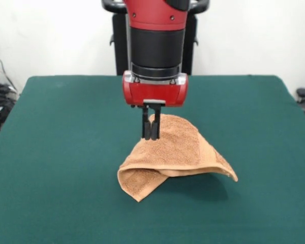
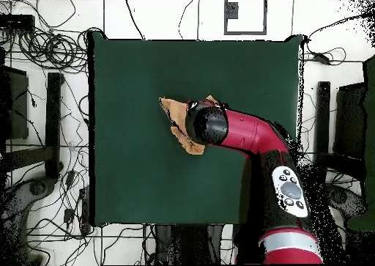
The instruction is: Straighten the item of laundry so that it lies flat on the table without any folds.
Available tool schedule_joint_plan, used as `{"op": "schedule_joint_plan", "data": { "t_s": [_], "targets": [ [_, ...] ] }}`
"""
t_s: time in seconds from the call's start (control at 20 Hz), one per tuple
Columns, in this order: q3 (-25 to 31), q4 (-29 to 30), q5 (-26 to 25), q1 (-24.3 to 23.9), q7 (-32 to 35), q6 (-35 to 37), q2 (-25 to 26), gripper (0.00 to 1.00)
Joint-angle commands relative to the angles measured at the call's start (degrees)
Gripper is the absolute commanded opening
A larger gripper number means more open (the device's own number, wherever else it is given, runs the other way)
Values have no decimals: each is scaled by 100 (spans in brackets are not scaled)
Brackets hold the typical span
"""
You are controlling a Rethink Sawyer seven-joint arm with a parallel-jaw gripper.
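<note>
Your dark green felt-topped rectangular table (image 1: 51,152) fills the scene, and the red and black arm (image 2: 249,135) reaches over it from the pedestal side to a spot near the middle. Look at the small orange-tan terry-cloth towel (image 1: 180,150) there: it sits near the table's centre, tented up off the surface, one side draped down to the right and a doubled-over corner resting on the cloth top at the lower left. It hangs that way because its peak stands up by itself, and the weight of the loose edges pulls them down into a slope. The black gripper (image 1: 151,133) hangs straight down under the red wrist housing, its two fingers pressed together and, as far as you can judge, not pinching the upper fold of the towel. From overhead the arm hides most of the towel; only its edges show. You would judge the flattening far from done, since folds remain.
</note>
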Motion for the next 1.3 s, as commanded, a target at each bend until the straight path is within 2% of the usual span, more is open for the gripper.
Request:
{"op": "schedule_joint_plan", "data": {
  "t_s": [0.05,0.35,0.75,1.3],
  "targets": [
    [995,602,8,-80,425,-140,364,0],
    [1038,615,-14,-113,515,-162,399,0],
    [1124,650,-237,-180,418,-607,398,0],
    [1002,588,-305,-93,429,-658,395,0]
  ]
}}
